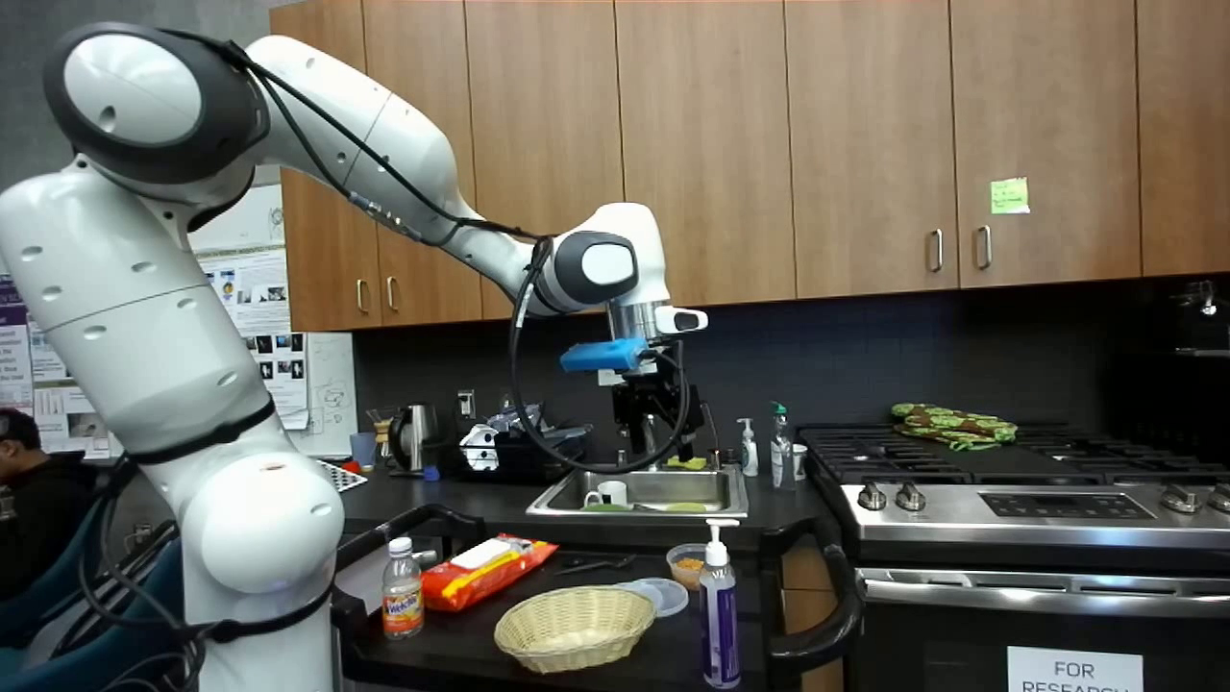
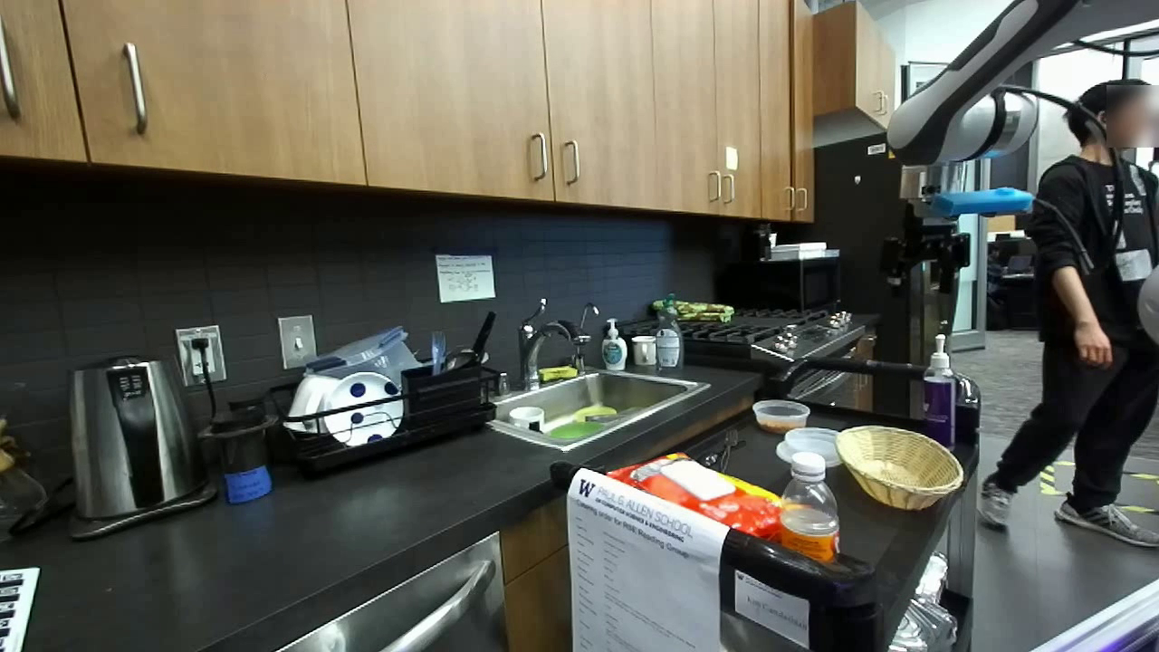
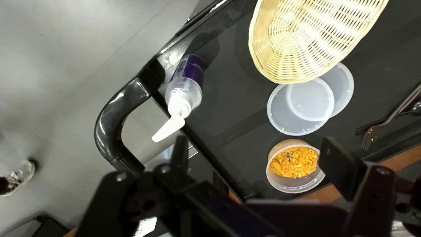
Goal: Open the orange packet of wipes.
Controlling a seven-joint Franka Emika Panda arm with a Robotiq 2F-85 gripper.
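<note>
Orange pkt of wipes (image 1: 487, 574) laid on worktop (image 3: 227, 98), white panel (image 2: 698, 479) up, prob. for easy access; gripper (image 3: 255, 149) held high, jaws wide apart, nothing gripped.

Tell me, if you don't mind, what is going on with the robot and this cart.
The robot arm is meant to open the orange packet of wipes, but it is holding nothing right now. Its jaws hang open above the cart, towards the end with the pump bottle. The packet lies untouched towards the opposite end, beside a capped bottle; the packet's white lid looks shut, so the opening seems not yet begun.
</note>
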